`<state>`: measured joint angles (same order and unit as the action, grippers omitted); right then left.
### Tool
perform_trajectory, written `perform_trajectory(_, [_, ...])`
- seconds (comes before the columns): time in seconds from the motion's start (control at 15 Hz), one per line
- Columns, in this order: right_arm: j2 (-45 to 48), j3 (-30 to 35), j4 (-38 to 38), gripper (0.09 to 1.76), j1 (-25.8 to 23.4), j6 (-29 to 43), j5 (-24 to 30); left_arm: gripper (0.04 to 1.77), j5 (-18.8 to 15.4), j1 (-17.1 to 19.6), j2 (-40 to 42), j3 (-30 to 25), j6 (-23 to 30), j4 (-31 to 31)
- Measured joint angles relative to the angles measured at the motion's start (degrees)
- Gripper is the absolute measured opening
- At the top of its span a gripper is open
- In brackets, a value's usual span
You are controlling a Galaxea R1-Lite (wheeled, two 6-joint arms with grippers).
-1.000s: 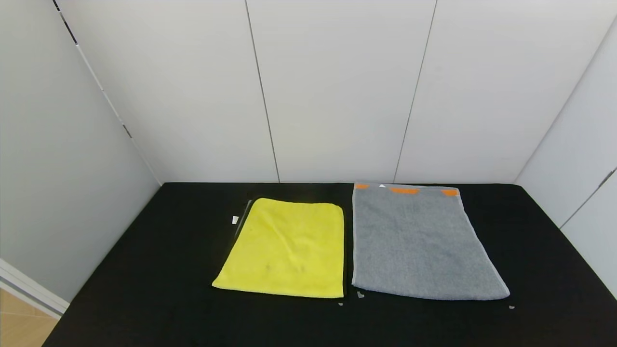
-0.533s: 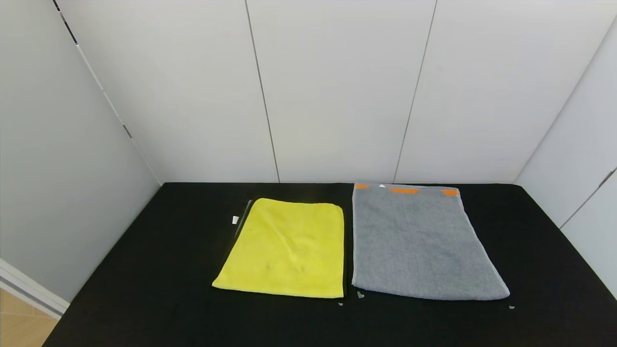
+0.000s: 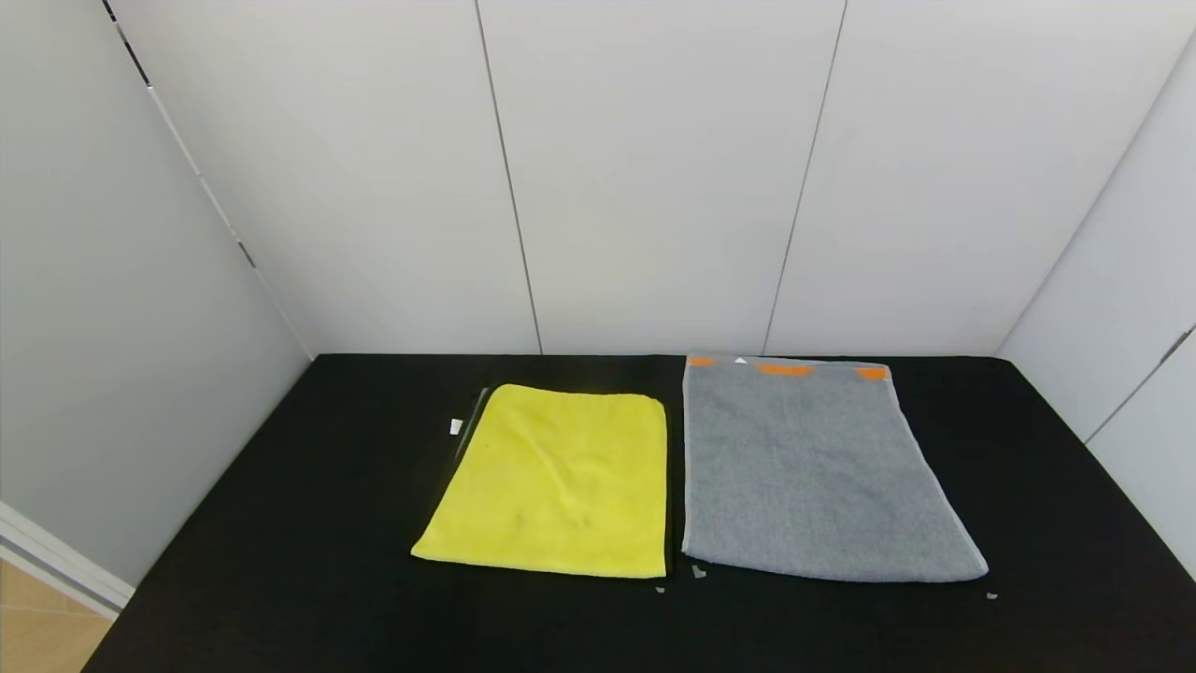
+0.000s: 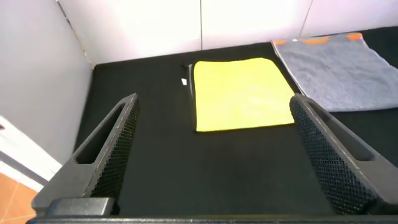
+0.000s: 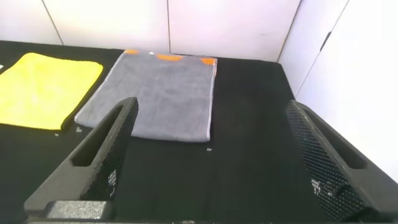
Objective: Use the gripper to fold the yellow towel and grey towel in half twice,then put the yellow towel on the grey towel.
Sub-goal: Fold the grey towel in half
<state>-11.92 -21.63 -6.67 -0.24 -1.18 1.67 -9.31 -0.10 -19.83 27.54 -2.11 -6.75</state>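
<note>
The yellow towel (image 3: pixel 559 484) lies flat on the black table, left of centre, with a small white tag (image 3: pixel 456 426) at its far left corner. Right beside it, the larger grey towel (image 3: pixel 813 472) is spread flat, orange shapes along its far end. Neither arm shows in the head view. In the left wrist view, my left gripper (image 4: pixel 214 127) hangs open above bare table, short of the yellow towel (image 4: pixel 242 93). My right gripper (image 5: pixel 211 134) is open too, over bare table near the grey towel (image 5: pixel 165 93). Nothing sits between either pair of fingers.
White wall panels (image 3: pixel 654 178) close the table at the back and both sides. The black table (image 3: pixel 308 523) has bare cloth to the left, right and front of the towels. Small pale scraps (image 3: pixel 698 571) lie near the towels' front edges.
</note>
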Motion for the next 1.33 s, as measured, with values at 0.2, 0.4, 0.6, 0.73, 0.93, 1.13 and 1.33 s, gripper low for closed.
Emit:
perform_trajectory(0.2, [-7.7,-4.1,0.1,1.71,0.0,0.7,-0.2,1.72,-2.3,-0.1,-10.0,5.1,-0.4,0.2])
perform_trajectory(0.4, [-15.4,-7.6,0.6,1.71,0.5,2.0,-0.4,1.72,-4.8,-0.6,-20.5,8.8,-0.5,2.4])
perform_trajectory(0.6, [-22.5,-10.6,0.7,1.71,0.5,2.5,-0.5,1.72,-2.2,-4.2,-31.0,11.0,-0.3,7.8])
perform_trajectory(0.73, [-27.2,-12.5,0.7,1.71,0.2,4.0,-0.5,1.72,2.5,-9.0,-37.5,12.5,-0.1,10.3])
perform_trajectory(0.93, [-33.9,-14.1,2.1,1.71,0.1,5.3,-0.4,1.72,7.3,-16.7,-46.8,15.0,0.4,13.4])
perform_trajectory(1.13, [-40.2,-14.4,5.4,1.71,-0.8,5.5,-0.2,1.72,8.7,-22.1,-55.6,19.3,2.1,14.1])
perform_trajectory(1.33, [-46.6,-14.1,8.3,1.71,-4.0,5.5,3.9,1.72,8.9,-26.2,-64.5,24.6,5.1,14.5])
